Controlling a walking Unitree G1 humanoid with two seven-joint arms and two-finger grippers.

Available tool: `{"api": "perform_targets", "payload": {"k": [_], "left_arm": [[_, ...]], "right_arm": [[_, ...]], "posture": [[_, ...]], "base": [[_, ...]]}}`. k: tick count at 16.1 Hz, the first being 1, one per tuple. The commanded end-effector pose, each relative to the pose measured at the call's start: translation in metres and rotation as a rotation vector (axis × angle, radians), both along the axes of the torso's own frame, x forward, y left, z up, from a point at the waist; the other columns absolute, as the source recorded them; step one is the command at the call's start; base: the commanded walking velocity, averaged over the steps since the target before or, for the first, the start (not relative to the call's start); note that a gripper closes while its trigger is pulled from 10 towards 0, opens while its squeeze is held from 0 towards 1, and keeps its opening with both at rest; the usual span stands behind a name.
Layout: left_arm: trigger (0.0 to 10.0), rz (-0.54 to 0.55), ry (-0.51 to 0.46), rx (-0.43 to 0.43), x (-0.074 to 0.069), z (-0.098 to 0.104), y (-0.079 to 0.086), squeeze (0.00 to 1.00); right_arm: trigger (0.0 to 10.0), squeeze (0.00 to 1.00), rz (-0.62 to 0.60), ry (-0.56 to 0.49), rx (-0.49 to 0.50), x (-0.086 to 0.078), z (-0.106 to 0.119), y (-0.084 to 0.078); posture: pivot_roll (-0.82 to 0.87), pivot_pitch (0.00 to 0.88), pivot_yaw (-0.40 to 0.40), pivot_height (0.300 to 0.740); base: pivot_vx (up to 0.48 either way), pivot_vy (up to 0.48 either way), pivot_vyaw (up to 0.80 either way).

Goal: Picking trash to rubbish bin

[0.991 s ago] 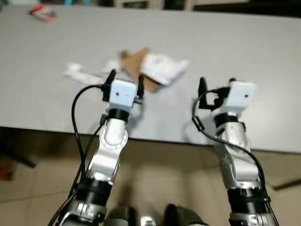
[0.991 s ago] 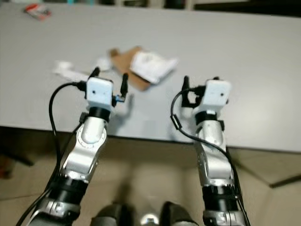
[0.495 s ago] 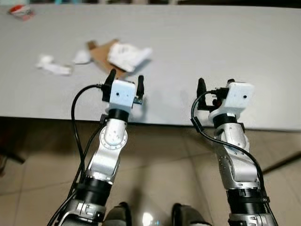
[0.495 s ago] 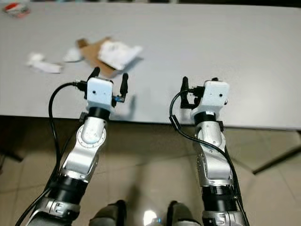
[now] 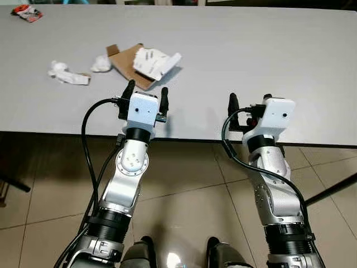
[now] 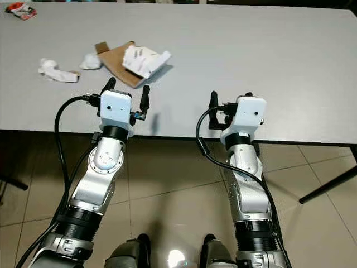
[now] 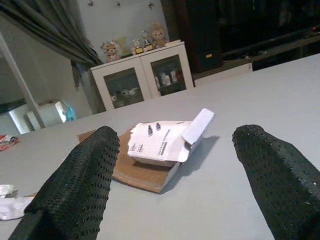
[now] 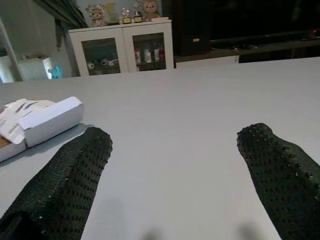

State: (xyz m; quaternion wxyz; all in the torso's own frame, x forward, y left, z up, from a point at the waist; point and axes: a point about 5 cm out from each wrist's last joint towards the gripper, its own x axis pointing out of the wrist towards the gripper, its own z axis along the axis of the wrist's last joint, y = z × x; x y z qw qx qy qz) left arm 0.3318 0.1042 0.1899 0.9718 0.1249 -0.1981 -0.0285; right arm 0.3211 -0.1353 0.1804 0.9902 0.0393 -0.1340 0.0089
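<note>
Since a second ago my head camera has pulled back and tilted down: the table point(image 5: 268, 56) edge now runs across the middle of the eye views with tiled floor point(image 5: 184, 178) below it, and the blur is gone. The trash sits higher and further left in the picture, which I put down to the camera, not the items. Both arms keep the same raised pose over the near table edge. My left gripper point(image 5: 146, 96) is released, fingers spread and empty, pointing at the box point(image 5: 156, 61), which lies just ahead of it but apart. My right gripper point(image 6: 229, 105) is released too, holding nothing, over bare table well right of the trash. Counting the trash, I see five pieces: one torn white box resting on one brown cardboard sheet point(image 5: 127, 60), one small crumpled wad point(image 5: 101, 63) just left of the cardboard, one longer crumpled paper point(image 5: 67, 74) further left, and one red wrapper point(image 5: 27, 12) far off at the table's back left corner. In the left wrist view the box point(image 7: 167, 141) sits between the two fingers point(image 7: 80, 185), with one white cabinet point(image 7: 142, 77) behind.
</note>
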Motion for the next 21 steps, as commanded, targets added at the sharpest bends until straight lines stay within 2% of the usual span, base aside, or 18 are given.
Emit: {"api": "perform_targets", "payload": {"k": [1,8,21], "left_arm": [[10.0,0.013,0.003,0.008,0.0000,-0.0006,0.0013,0.00],[10.0,0.027,0.012,0.006,0.0007,-0.0020,0.0025,0.00],[10.0,0.037,0.004,0.010,0.0015,0.0003,0.0052,0.00]], "right_arm": [[10.0,0.00,0.003,0.008,-0.001,-0.0014,-0.0019,0.0000],[10.0,0.00,0.010,0.015,-0.002,-0.0020,-0.0032,0.0014],[10.0,0.00,0.013,0.018,0.005,-0.0020,-0.0036,0.0036]], "posture": [[-0.03,0.213,0.035,0.740],[-0.03,0.222,0.032,0.740],[-0.02,0.229,0.033,0.740]], "base": [[0.000,0.000,0.00],[0.230,0.000,0.00],[0.327,0.000,0.00]]}}
